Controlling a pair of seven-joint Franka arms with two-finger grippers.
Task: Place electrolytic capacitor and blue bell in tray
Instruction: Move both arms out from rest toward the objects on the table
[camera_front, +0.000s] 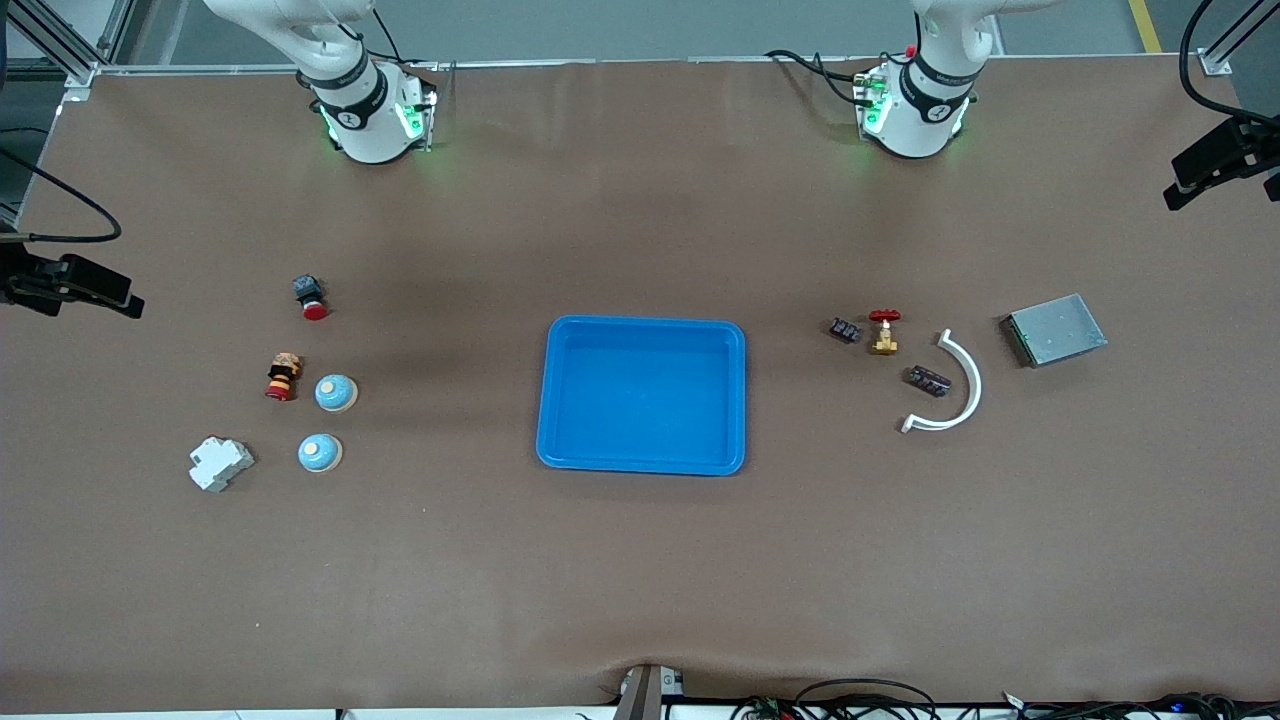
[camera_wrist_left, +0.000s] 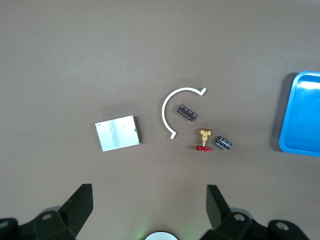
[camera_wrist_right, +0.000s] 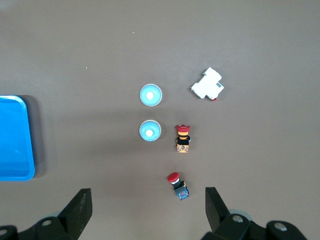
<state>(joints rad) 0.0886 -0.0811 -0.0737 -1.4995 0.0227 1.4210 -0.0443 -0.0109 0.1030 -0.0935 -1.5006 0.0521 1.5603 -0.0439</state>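
From the front, the tray (camera_front: 641, 394) sits mid-table. Two blue bells (camera_front: 336, 392) lie at its 9 o'clock; two capacitors (camera_front: 928, 380) at its 3 o'clock, beside a white arc (camera_front: 957, 390).

The left wrist view shows the left gripper (camera_wrist_left: 148, 202) wide, holding nothing, above bare table.

The right wrist view shows the right gripper (camera_wrist_right: 147, 202) wide too, away from the bells (camera_wrist_right: 150, 130).

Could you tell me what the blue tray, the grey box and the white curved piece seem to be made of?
The tray looks like moulded plastic: uniform bright blue, rounded corners, slight sheen. The grey box seems to be metal, flat and dull silver with crisp edges, a green strip along one side perhaps a circuit board. The white curved piece is probably plastic: thin, plain matte white.
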